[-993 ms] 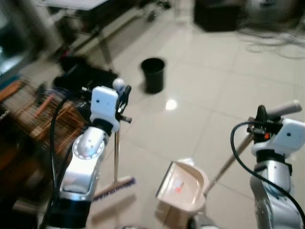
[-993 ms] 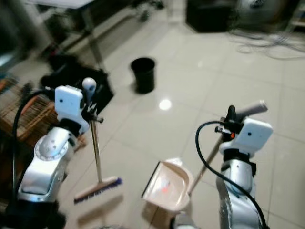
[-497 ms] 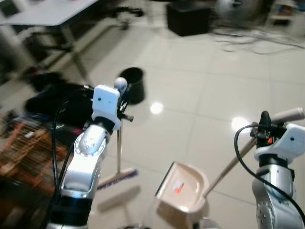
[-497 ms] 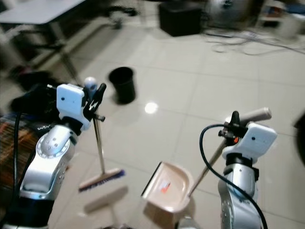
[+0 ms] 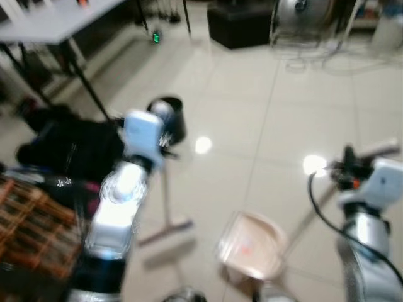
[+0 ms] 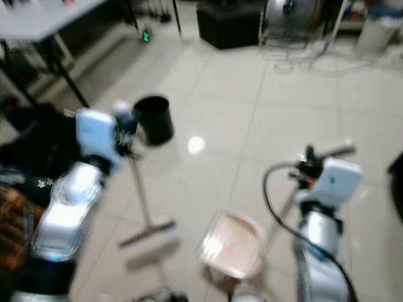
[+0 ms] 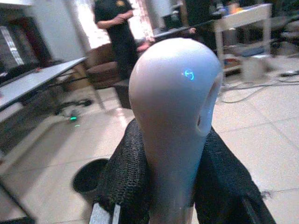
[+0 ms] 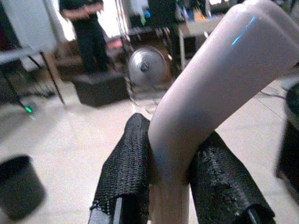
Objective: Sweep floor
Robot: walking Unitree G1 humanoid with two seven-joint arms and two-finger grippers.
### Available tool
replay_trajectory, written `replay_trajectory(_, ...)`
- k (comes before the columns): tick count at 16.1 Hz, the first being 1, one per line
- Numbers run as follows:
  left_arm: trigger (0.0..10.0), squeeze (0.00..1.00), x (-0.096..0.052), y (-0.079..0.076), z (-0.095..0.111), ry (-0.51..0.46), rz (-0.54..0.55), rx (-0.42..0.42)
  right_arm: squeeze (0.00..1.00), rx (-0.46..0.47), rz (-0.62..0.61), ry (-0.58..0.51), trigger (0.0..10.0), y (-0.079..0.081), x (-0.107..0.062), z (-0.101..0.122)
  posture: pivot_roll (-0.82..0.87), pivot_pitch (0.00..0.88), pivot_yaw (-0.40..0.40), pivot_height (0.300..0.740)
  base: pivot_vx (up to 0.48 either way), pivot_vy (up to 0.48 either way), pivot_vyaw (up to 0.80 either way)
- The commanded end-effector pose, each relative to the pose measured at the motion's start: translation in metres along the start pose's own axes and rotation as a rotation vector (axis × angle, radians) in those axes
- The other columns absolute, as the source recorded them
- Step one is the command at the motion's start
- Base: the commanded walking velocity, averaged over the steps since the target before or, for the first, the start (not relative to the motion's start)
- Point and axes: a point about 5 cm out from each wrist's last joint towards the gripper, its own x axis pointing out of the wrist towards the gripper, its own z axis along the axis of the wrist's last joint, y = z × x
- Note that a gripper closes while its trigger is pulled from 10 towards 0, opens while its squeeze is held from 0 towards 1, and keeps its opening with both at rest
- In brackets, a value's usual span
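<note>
My left claw [image 7: 161, 186] grips the broom [image 6: 140, 195]; my right claw [image 8: 170, 182] grips the dustpan [image 6: 232, 245]. I am walking to find dirt; next I must stop and sweep

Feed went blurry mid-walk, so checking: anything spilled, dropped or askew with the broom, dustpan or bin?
Nothing stands out. The left gripper grips the broom, the right gripper the dustpan handle, and the black bin stands upright. No spill shows on the blurred floor.
</note>
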Motion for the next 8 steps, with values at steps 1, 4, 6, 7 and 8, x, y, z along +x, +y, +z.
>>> replay_trajectory(1, 10.0, 0.0, -0.002, 0.007, -0.003, -0.019, 0.014, 0.024, 0.0, -0.049, 0.011, -0.022, 10.0, -0.001, 0.0, -0.001, -0.03, 0.143, 0.114, 0.74, 0.0, 0.0, 0.0)
replay_trajectory(4, 10.0, 0.0, 0.013, 0.012, -0.017, -0.026, 0.119, -0.07, 0.0, -0.172, 0.051, -0.094, 10.0, -0.004, 0.015, -0.007, -0.03, 0.216, 0.14, 0.74, 0.0, 0.0, 0.0)
replay_trajectory(6, 10.0, 0.0, 0.021, 0.016, -0.021, -0.043, 0.206, -0.119, 0.0, -0.225, 0.08, -0.132, 10.0, -0.005, 0.024, -0.006, -0.02, 0.254, 0.148, 0.74, 0.0, 0.0, 0.0)
replay_trajectory(7, 10.0, 0.0, 0.024, 0.019, -0.023, -0.075, 0.235, -0.129, 0.0, -0.251, 0.109, -0.164, 10.0, -0.004, 0.028, -0.005, -0.02, 0.286, 0.136, 0.74, 0.0, 0.0, 0.0)
replay_trajectory(8, 10.0, 0.0, 0.026, 0.019, -0.026, -0.093, 0.249, -0.102, 0.0, -0.269, 0.136, -0.178, 10.0, -0.002, 0.034, -0.007, -0.01, 0.305, 0.139, 0.74, 0.0, 0.0, 0.0)
